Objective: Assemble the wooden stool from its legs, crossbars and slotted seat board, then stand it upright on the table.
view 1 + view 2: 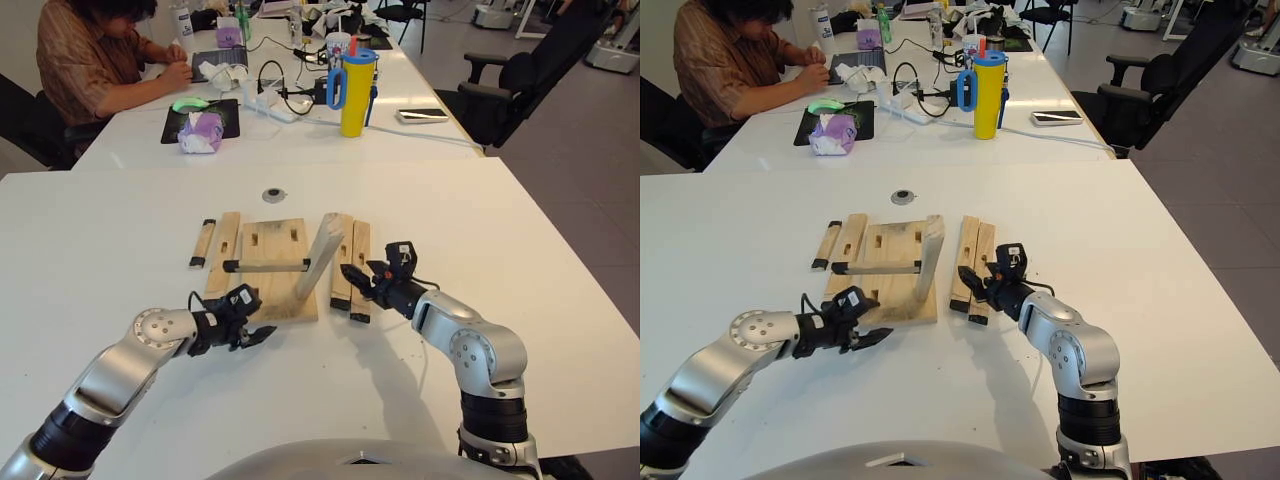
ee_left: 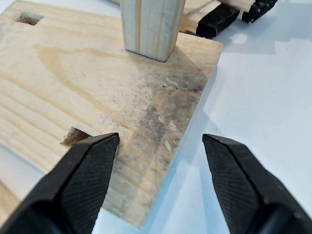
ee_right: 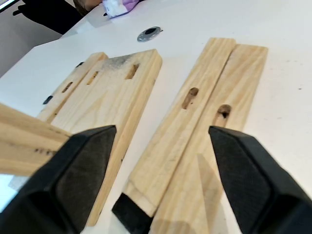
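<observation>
The slotted seat board [image 1: 262, 268] lies flat mid-table. One wooden leg [image 1: 320, 255] stands tilted in its near right slot, and a crossbar [image 1: 268, 266] runs from that leg to the left across the board. Two legs [image 1: 352, 258] lie side by side right of the board, and one more [image 1: 218, 243] and a second crossbar lie to its left. My left gripper [image 1: 256, 335] is open, low over the table at the board's near corner [image 2: 161, 107]. My right gripper [image 1: 355, 279] is open at the near ends of the two right legs [image 3: 209, 97], its fingers to either side of them.
A round metal disc [image 1: 274, 194] sits in the table beyond the board. The back table holds a yellow jug [image 1: 357, 90], cables and clutter. A black chair [image 1: 520, 85] stands at the right. Bare white table surrounds the parts.
</observation>
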Controlling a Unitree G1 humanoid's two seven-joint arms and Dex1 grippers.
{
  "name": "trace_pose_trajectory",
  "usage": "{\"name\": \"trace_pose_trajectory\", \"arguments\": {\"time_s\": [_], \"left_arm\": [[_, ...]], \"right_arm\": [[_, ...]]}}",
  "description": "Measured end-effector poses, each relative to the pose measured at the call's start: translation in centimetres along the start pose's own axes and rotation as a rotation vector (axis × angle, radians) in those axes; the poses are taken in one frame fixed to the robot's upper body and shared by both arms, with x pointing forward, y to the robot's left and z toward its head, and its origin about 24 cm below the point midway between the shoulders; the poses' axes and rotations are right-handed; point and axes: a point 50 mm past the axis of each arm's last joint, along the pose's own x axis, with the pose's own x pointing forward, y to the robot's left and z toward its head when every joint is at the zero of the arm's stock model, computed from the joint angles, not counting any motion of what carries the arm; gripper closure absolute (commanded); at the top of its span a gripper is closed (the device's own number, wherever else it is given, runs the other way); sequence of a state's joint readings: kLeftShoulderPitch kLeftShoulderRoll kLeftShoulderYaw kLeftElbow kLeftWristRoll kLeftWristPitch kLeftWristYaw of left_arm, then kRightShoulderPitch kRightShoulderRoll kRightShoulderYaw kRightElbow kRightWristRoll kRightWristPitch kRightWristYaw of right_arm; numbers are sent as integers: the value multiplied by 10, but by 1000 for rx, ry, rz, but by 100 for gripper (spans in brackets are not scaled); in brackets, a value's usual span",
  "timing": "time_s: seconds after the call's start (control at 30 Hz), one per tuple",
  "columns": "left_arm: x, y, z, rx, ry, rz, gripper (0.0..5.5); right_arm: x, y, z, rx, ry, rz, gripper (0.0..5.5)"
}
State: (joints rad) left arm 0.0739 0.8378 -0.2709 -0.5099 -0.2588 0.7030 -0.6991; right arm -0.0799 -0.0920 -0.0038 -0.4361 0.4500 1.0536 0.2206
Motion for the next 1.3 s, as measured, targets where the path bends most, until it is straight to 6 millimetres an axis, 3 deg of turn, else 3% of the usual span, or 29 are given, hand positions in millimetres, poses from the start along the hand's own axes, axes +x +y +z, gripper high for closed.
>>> {"name": "trace_pose_trajectory", "arguments": {"time_s": [0.13,0.5,0.97,1.3], "left_arm": [[-8,-10,-4,-1,17,-62,233],[-3,-13,-6,62,11,-41,233],[24,3,-7,294,-19,133,233],[33,5,-5,248,-56,156,233]], "right_arm": [[-3,4,-11,10,64,31,199],[0,5,-23,35,173,56,199],[0,-16,-9,-55,206,-85,199],[18,-8,-8,-102,174,-108,199]]}}
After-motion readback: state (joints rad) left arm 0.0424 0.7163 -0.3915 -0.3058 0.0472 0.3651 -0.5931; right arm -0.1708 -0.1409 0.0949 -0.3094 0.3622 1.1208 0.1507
